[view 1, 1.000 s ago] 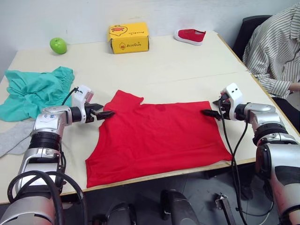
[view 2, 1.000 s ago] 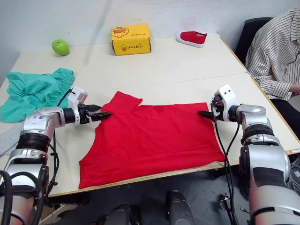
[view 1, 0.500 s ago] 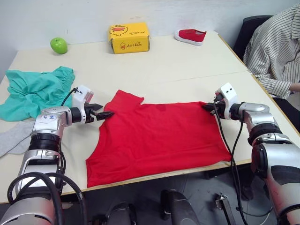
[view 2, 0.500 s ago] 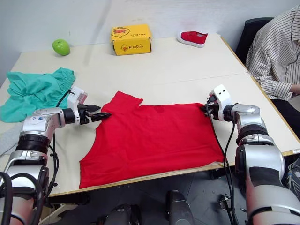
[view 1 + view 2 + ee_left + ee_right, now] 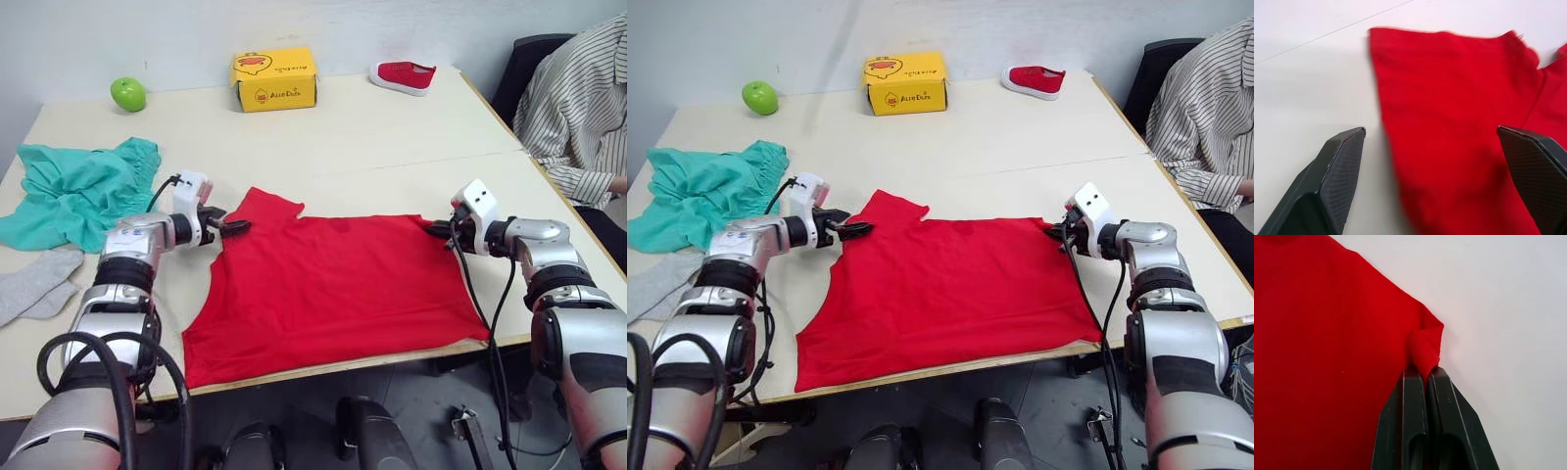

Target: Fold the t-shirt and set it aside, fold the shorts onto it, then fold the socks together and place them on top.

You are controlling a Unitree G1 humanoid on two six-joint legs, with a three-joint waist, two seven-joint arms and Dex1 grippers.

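Note:
The red t-shirt (image 5: pixel 333 284) lies spread flat on the middle of the table. My right gripper (image 5: pixel 438 230) is at its far right corner, and the right wrist view shows the fingers (image 5: pixel 1413 382) shut on a pinched fold of red cloth. My left gripper (image 5: pixel 237 227) is open at the shirt's left sleeve edge; in the left wrist view its gripper (image 5: pixel 1431 129) stands wide apart over the red fabric. The teal shorts (image 5: pixel 78 186) lie crumpled at the far left. The grey socks (image 5: pixel 34 284) lie near the table's left edge.
A yellow box (image 5: pixel 273 78), a green apple (image 5: pixel 127 94) and a small red shoe (image 5: pixel 402 74) sit along the back of the table. A person in a striped shirt (image 5: pixel 578 108) sits at the right by a black chair (image 5: pixel 524 59).
My right gripper has shut on the t-shirt's right corner. My left gripper has moved right, up to the sleeve edge, and stays open.

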